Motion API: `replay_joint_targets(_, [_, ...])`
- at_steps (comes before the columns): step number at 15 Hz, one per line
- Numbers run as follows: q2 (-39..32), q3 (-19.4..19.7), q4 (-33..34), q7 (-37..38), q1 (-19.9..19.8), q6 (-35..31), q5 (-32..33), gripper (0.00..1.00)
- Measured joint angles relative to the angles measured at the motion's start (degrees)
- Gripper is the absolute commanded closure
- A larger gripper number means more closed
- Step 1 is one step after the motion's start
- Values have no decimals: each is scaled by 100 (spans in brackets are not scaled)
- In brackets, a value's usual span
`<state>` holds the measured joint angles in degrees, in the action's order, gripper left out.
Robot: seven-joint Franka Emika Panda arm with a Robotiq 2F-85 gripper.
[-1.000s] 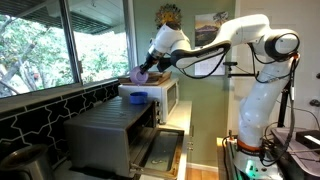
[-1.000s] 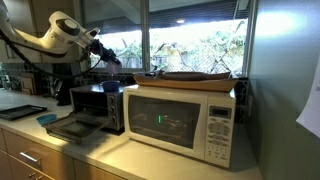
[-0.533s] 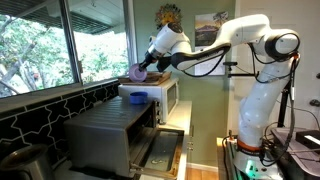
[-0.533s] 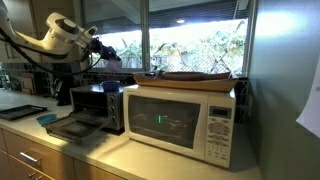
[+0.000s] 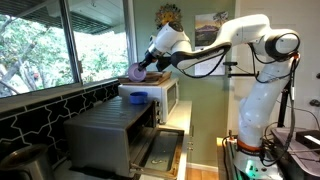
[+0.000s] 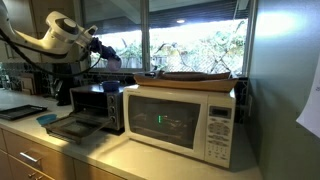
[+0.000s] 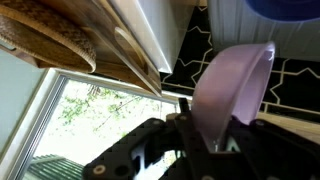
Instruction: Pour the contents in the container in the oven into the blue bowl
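Observation:
My gripper (image 5: pixel 143 68) is shut on the pale lavender-pink container (image 5: pixel 137 72) and holds it tilted above the blue bowl (image 5: pixel 137 98). The bowl sits on top of the grey-silver oven (image 5: pixel 160 98). In the wrist view the container (image 7: pixel 232 85) fills the space between the jaws (image 7: pixel 205 135), and the blue bowl's rim (image 7: pixel 285 8) shows at the top right. The grey-silver oven (image 5: pixel 115 130) stands in front with its door (image 5: pixel 160 150) dropped open. In an exterior view the gripper (image 6: pixel 108 55) is above the oven (image 6: pixel 98 103); the bowl (image 6: pixel 110 87) sits there.
A large window (image 5: pixel 60 40) runs along the counter wall. Wooden boards (image 6: pixel 195 76) lie on a large white microwave (image 6: pixel 185 120). A dark tray (image 6: pixel 22 112) lies on the counter. The robot base (image 5: pixel 255 120) stands beside the appliances.
The container has shifted slightly and tilted a little more over the blue bowl between one second ago and now; since half a second ago nothing visibly moved.

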<state>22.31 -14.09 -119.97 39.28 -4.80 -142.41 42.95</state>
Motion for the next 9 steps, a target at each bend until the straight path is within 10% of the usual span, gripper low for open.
replay_joint_targets(9, [7,433,0,-495,542,-5,-3146,95])
